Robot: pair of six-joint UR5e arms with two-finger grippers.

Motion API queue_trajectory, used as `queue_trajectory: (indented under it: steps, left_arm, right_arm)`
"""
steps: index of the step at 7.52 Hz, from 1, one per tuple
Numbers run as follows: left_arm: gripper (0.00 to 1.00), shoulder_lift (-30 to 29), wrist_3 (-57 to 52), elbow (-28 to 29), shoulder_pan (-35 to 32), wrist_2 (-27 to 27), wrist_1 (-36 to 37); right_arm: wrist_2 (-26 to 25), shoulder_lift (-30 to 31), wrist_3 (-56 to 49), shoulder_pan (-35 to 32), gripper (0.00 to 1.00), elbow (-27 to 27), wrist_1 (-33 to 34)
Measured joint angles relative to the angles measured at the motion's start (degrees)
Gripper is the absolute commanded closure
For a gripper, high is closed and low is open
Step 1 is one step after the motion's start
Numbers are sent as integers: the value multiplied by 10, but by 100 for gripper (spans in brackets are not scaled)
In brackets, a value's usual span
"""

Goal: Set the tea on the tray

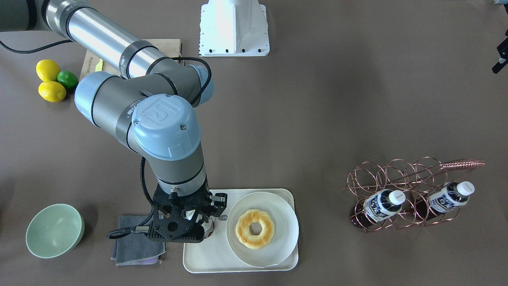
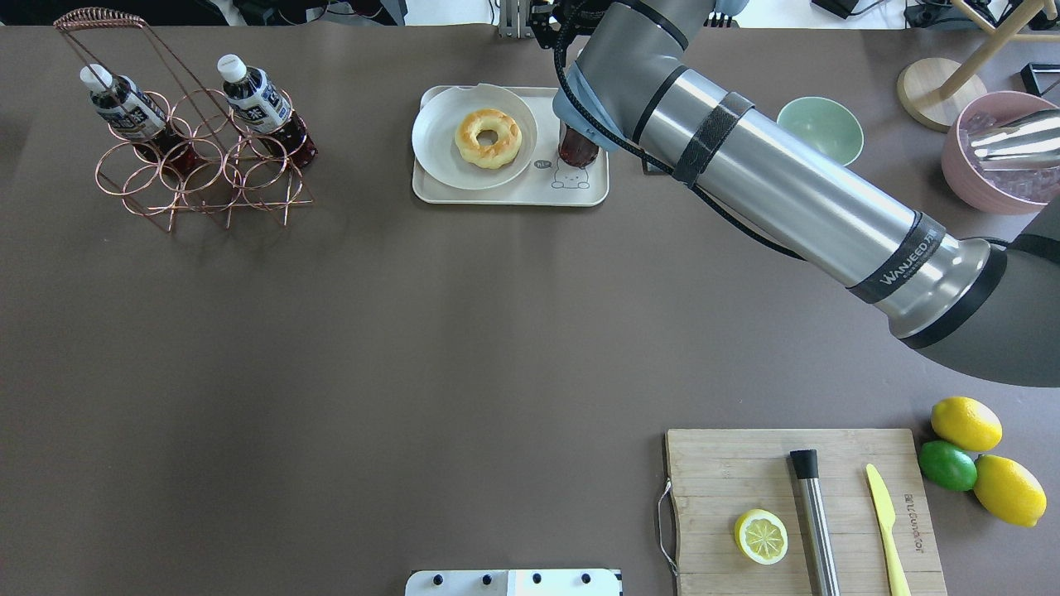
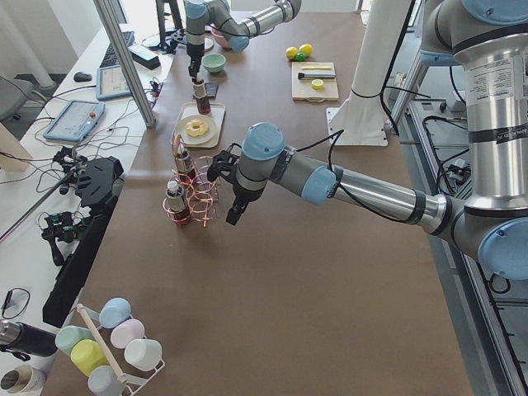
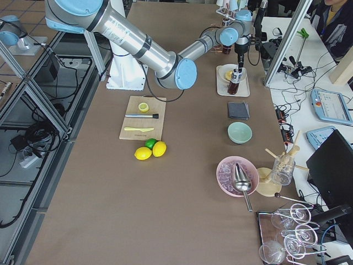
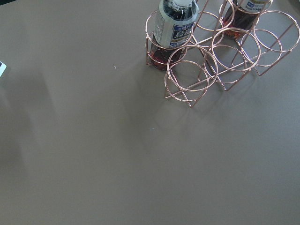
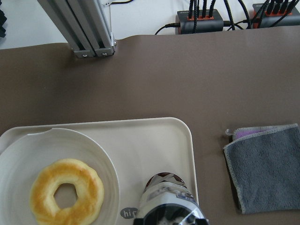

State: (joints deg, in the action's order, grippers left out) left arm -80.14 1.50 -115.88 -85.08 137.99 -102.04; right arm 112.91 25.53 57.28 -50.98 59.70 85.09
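Observation:
A tea bottle (image 2: 577, 147) stands upright on the right part of the cream tray (image 2: 513, 195), beside its bear drawing. My right gripper (image 1: 194, 221) comes down over the bottle's top and is opening to let it go; the bottle (image 6: 166, 206) fills the bottom of the right wrist view. The two other tea bottles (image 2: 258, 98) sit in the copper wire rack (image 2: 199, 161) at the far left. My left gripper (image 3: 235, 211) hangs above the table next to that rack, apart from it; I cannot tell if it is open or shut.
A round plate (image 2: 437, 136) with a doughnut (image 2: 489, 137) takes the tray's left part. A grey cloth (image 1: 135, 242) and a green bowl (image 1: 54, 230) lie beside the tray. A cutting board (image 2: 729, 463), lemons and a lime (image 2: 948, 463) are near the robot.

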Motion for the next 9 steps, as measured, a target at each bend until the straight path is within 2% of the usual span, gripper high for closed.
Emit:
queue_trajectory:
  steps: [2,4,6,8,9]
  left_arm:
    - [4,0,0,0,0,0,0]
    - [4,1,1,-2,0,-1,0]
    - [4,4,1,1,0,-1,0]
    - [4,7,1,3,-1,-2,3]
    - [4,6,1,5,-3,-2,9]
  right_arm:
    - [5,-2,0,-5,0,6,-2]
    - [61,3,-1,-34,0,60,45]
    - [91,80,-52,-74,0,213,148]
    - [113,235,-197,-142,0,398,242]
    - [119,320,-293,-180,0,466,273]
